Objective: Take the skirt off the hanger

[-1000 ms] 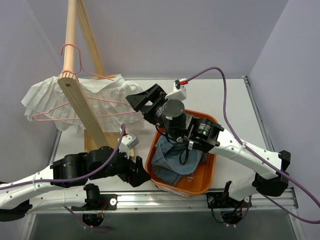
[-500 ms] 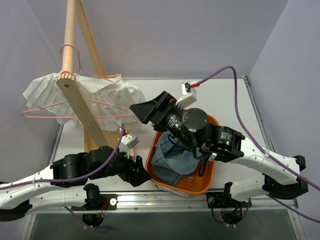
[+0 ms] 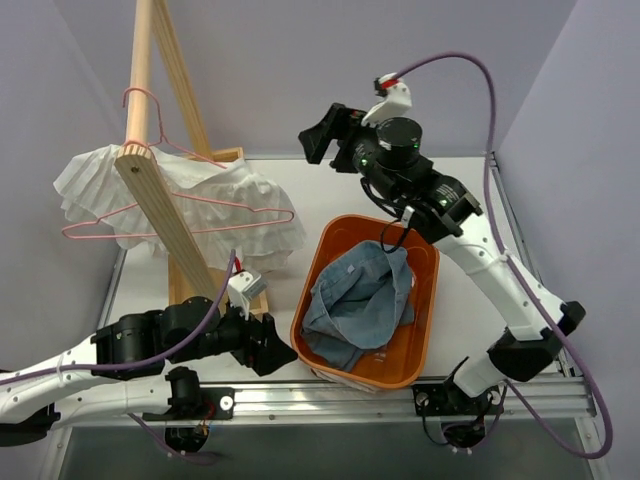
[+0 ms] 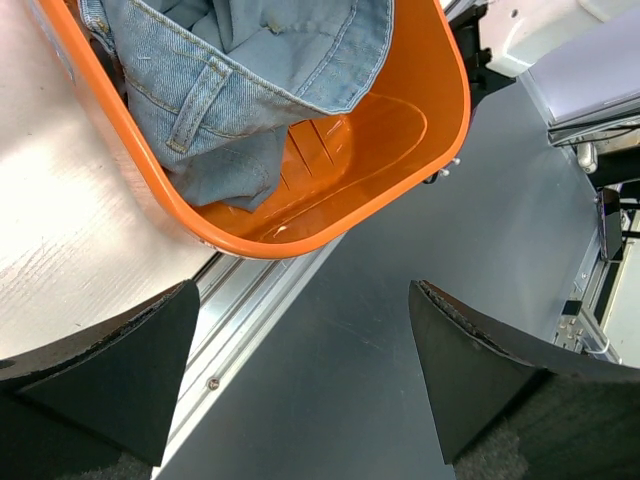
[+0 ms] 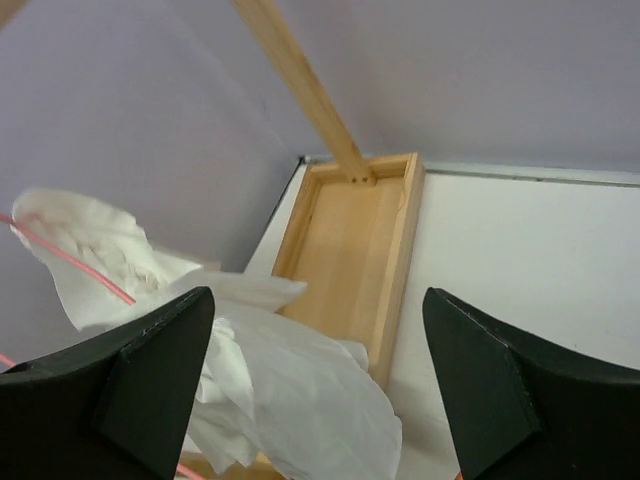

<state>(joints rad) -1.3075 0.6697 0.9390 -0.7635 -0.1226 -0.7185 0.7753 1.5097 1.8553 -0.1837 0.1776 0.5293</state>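
Observation:
The white skirt [image 3: 200, 205] hangs on the pink wire hanger [image 3: 240, 204], which is hooked over the slanted wooden rack [image 3: 165, 215] at the left. My right gripper [image 3: 318, 135] is raised at the back, right of the skirt and apart from it, open and empty. In the right wrist view the skirt [image 5: 290, 400] and a bit of hanger wire [image 5: 70, 260] lie low left, beyond the open gripper [image 5: 318, 292]. My left gripper [image 3: 280, 352] sits low at the basket's near left corner, open [image 4: 302, 285] with nothing between its fingers.
An orange basket [image 3: 425, 330] holding a denim garment [image 3: 355, 300] stands at centre right; its rim [image 4: 460, 90] and the denim [image 4: 250, 60] fill the upper part of the left wrist view. The rack's wooden base [image 5: 345, 230] lies on the white table. An aluminium rail [image 3: 330, 400] runs along the near edge.
My right gripper has pulled away from the skirt's right edge, risen and moved back, with its jaws wider. The skirt and hanger swung right. The left arm barely moved.

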